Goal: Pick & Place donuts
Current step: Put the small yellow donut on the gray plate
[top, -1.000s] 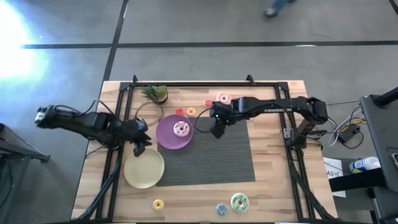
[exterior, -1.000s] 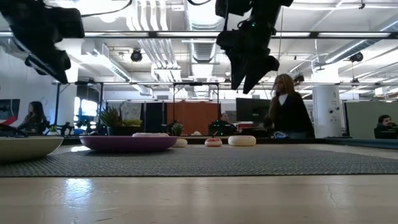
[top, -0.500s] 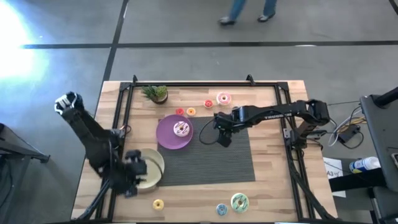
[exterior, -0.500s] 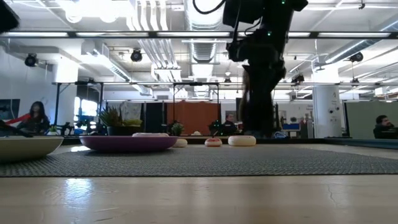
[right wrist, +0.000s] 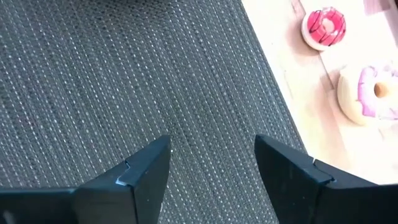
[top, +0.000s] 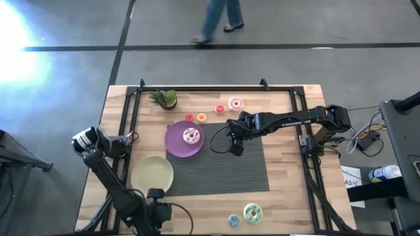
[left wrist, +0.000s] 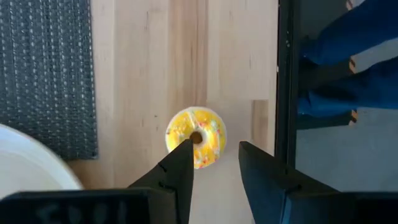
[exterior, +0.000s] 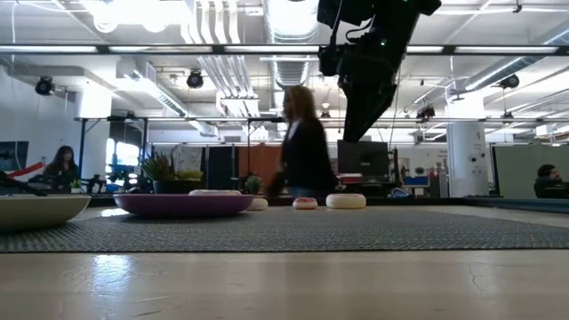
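Observation:
My left gripper [left wrist: 214, 155] is open and hovers over the small yellow donut [left wrist: 196, 137], which lies flat on the bare wood near the table's near edge. One finger is over it, the other off to one side. In the high view my left gripper [top: 156, 213] hides that donut. My right gripper [right wrist: 211, 158] is open and hangs over the grey mat [top: 220, 164], touching nothing. The white-sprinkled donut [top: 191, 136] lies on the purple plate [top: 176, 145]. The red [top: 189, 118], orange [top: 201, 118] and pink [top: 235, 103] donuts lie near the far edge. The blue [top: 233, 221] and green-iced [top: 252, 212] donuts lie near the near edge.
A pale yellow plate [top: 151, 176] sits on the mat's left corner, close to my left gripper. A potted plant [top: 164, 98] stands at the far left. A black frame rail [left wrist: 285, 93] runs beside the yellow donut. A person [exterior: 302, 151] walks past beyond the table.
My left arm has swung from beside the purple plate, past the yellow plate, toward the table's near edge, and now hangs over the yellow donut. My right gripper has drifted a little toward the near edge over the mat. No donut has moved.

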Controlling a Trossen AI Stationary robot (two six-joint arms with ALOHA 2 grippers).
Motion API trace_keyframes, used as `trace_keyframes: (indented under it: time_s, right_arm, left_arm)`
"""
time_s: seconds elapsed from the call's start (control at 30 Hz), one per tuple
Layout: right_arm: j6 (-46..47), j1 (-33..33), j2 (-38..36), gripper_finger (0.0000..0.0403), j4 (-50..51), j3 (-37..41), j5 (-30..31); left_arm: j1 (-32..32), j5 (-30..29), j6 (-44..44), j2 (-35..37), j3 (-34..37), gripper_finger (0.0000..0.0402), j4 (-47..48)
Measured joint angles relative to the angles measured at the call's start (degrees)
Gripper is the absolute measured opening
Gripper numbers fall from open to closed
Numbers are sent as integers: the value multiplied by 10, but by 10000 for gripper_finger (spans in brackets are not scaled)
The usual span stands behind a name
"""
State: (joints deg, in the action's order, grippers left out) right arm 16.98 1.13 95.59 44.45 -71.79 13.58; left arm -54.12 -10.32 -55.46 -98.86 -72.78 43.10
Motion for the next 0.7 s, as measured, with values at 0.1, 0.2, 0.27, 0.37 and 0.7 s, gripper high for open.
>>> trace_keyframes:
  time_s: [0.1, 0.2, 0.27, 0.37, 0.7]
  right_arm:
    - [-10, 0, 0, 224, -1, 0, -1]
    - [-11, 0, 0, 224, -1, 0, -1]
    - [-10, 0, 0, 224, -1, 1, -1]
    - [-6, 0, 0, 224, -1, 3, -1]
    - [10, -1, 0, 224, 1, 6, -1]
  left_arm:
    - [3, 0, -2, -10, -1, 102, -1]
    - [8, 0, -3, -19, 11, 102, 0]
    - [11, 3, -5, -22, 20, 102, -3]
    - [16, 5, -5, -28, 32, 102, -1]
    - [19, 37, -21, -24, 95, 102, -87]
